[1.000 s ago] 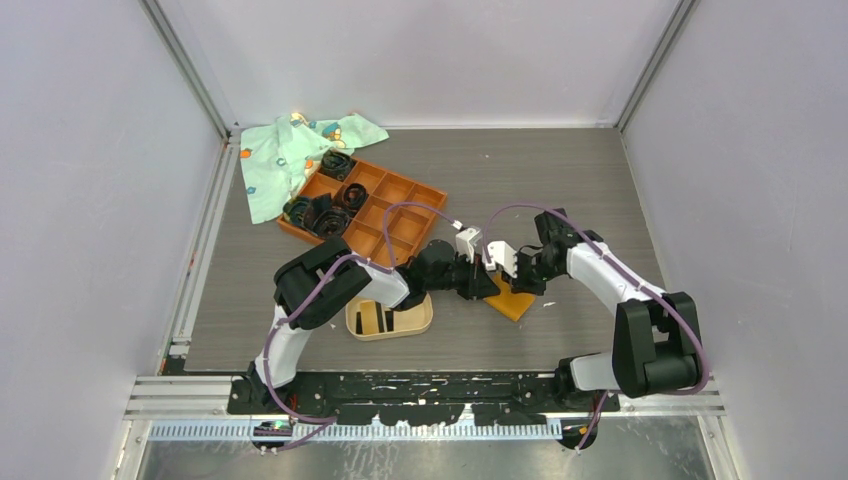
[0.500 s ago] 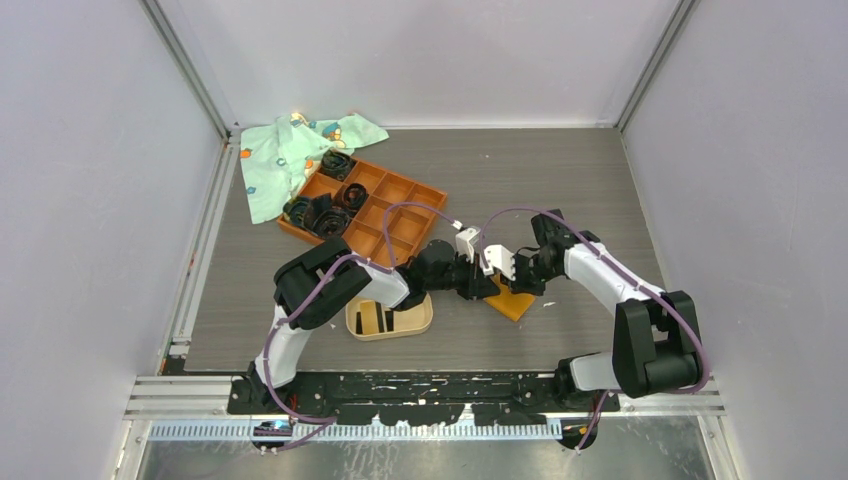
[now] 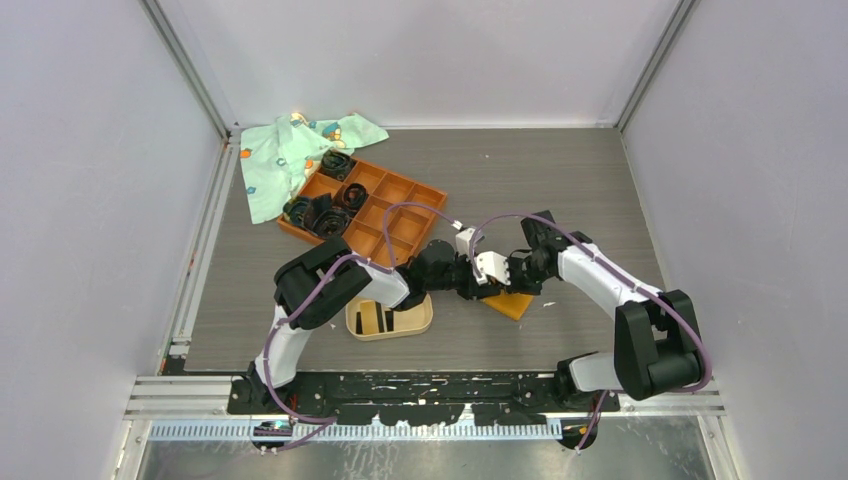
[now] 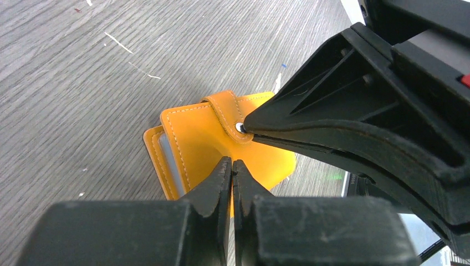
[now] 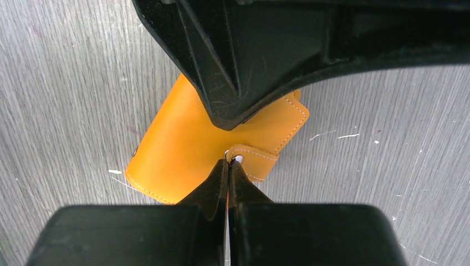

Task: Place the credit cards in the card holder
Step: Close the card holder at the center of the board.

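At the far left of the counter (image 3: 560,180) a pale green patterned cloth (image 3: 285,160) is lying crumpled, meeting the far corner of the orange grid tray (image 3: 405,192) just to its right; black coiled bands (image 3: 320,212) are sitting in the tray's left compartments.

Nearer the arms, the beige oval tray is resting on the counter, partly covered by the left arm reaching across above it toward the right.

The left gripper (image 4: 231,166) is showing its fingers closed together with nothing between them, the tips sitting down at the flat cover of the orange wallet (image 3: 515,303). The wallet is lying folded on the counter to the right of the beige tray and apart from it. A pale blue-grey edge (image 4: 166,158) is peeking out between its leaves, and whether that is one of the credit cards I cannot tell.

From the right, the right gripper (image 5: 228,165) is pointing in with its fingers closed too, the tips meeting at the snap strap (image 5: 258,159) of the wallet, close to the left gripper's tips. Whether it is pinching the strap or only touching it I cannot tell.
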Controlling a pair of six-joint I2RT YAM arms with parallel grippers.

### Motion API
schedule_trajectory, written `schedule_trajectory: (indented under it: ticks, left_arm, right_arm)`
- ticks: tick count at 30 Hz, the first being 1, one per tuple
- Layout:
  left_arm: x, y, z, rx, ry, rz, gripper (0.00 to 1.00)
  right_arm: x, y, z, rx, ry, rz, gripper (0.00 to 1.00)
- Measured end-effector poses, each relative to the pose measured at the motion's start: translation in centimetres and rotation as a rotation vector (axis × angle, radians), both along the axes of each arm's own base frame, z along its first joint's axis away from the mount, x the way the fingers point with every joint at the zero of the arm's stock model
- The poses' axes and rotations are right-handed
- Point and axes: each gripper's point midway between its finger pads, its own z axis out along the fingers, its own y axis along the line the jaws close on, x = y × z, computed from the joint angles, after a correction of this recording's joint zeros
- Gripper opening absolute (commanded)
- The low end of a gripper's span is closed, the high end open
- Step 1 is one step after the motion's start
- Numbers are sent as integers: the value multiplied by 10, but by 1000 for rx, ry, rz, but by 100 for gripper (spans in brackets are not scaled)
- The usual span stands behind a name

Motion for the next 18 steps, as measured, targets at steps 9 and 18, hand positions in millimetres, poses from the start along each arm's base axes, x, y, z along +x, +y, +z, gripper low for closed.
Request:
schedule_trajectory:
  ticks: [9,18]
  left_arm:
    - [0,0,0,0,1,0,5]
    - [0,0,0,0,0,0,5]
  right_arm:
    - [-1,1,-1,-51,-29,71,1]
    - [-1,1,-2,-85,-45,107,1]
